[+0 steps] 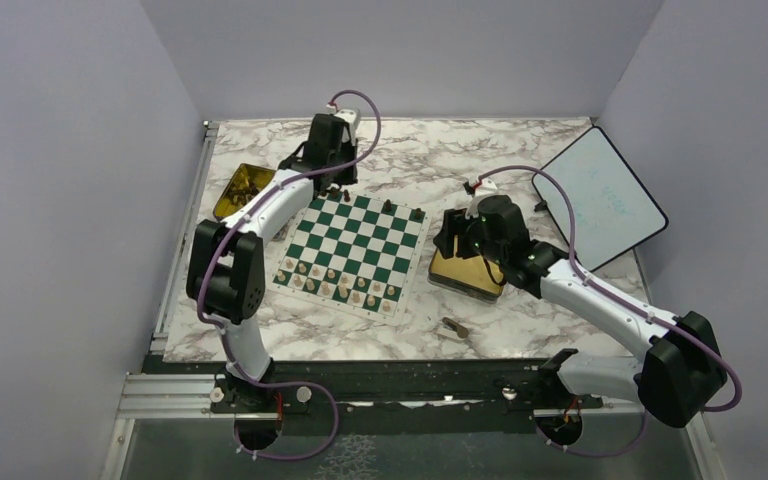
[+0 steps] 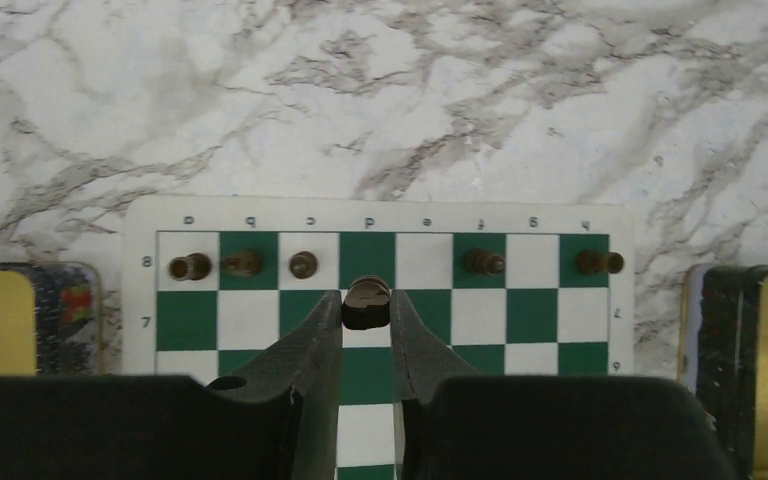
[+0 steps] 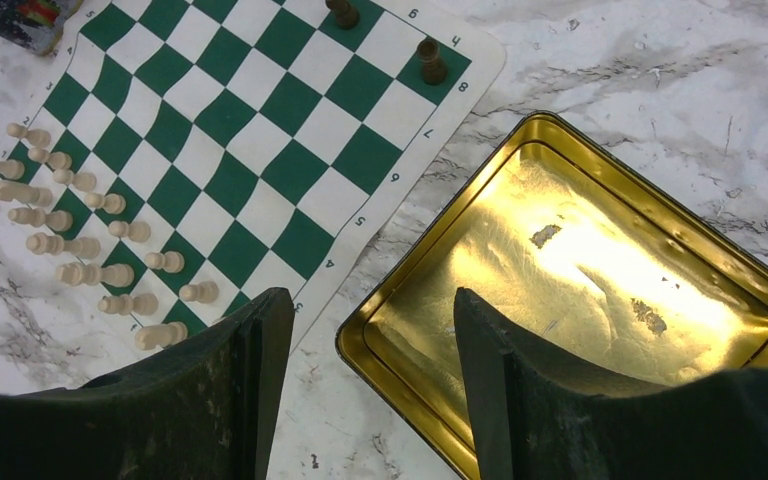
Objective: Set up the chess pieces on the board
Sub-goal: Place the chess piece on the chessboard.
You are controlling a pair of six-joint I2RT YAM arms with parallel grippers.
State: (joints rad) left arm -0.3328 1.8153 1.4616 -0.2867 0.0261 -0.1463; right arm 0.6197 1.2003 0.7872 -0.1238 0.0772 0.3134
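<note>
So left gripper [image 2: 366, 308] pinches a dark chess piece [image 2: 366, 297] between its tips; right gripper [image 3: 370, 300] hangs open over gold tin [image 3: 580, 270].

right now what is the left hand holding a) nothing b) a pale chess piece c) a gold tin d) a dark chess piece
d: the left hand is pinched on a dark chess piece over the board, near its far row.

On the board [image 2: 380, 215], letters a to h run beyond the left gripper [image 2: 366, 318]; numbers 8 and 7 stand left of it.
</note>
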